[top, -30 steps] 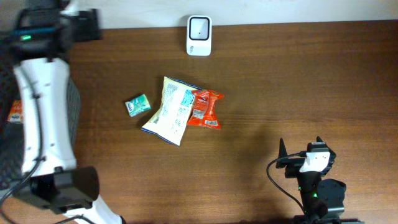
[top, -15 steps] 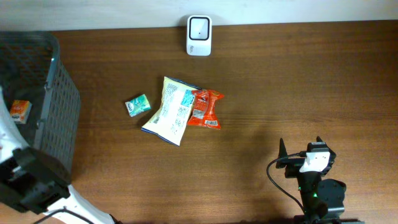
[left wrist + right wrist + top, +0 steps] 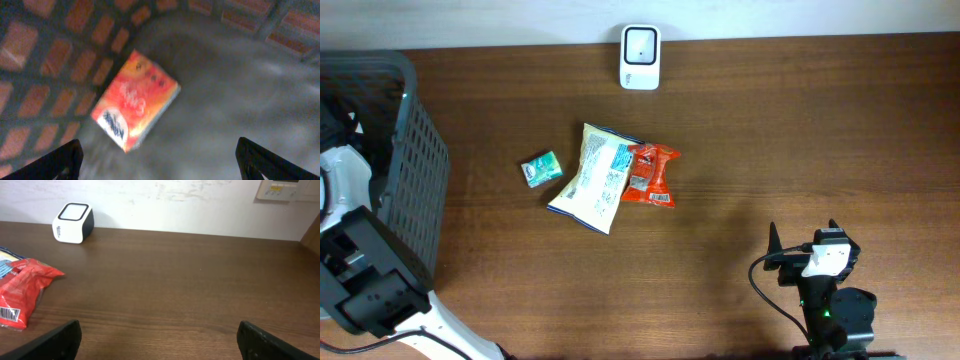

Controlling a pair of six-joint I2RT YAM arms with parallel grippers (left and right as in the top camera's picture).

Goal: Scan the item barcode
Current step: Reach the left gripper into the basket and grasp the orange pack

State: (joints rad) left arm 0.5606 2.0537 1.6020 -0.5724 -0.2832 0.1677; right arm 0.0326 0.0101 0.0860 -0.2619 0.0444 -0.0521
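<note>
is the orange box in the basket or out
In. The left wrist view shows the orange box lying flat on the basket's grey floor, with mesh walls rising around it.

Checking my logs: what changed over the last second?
The left arm pulled back off the basket, then swung over it again; the left gripper hangs open above the orange packet inside. Scanner, green packet, yellow bag, red packet and right gripper stayed put.

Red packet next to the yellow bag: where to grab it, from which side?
Probably the right long edge of the red packet, pinched from above, coming in from the robot's right. It lies flat with its left edge against the yellow bag; the right edge is free.
</note>
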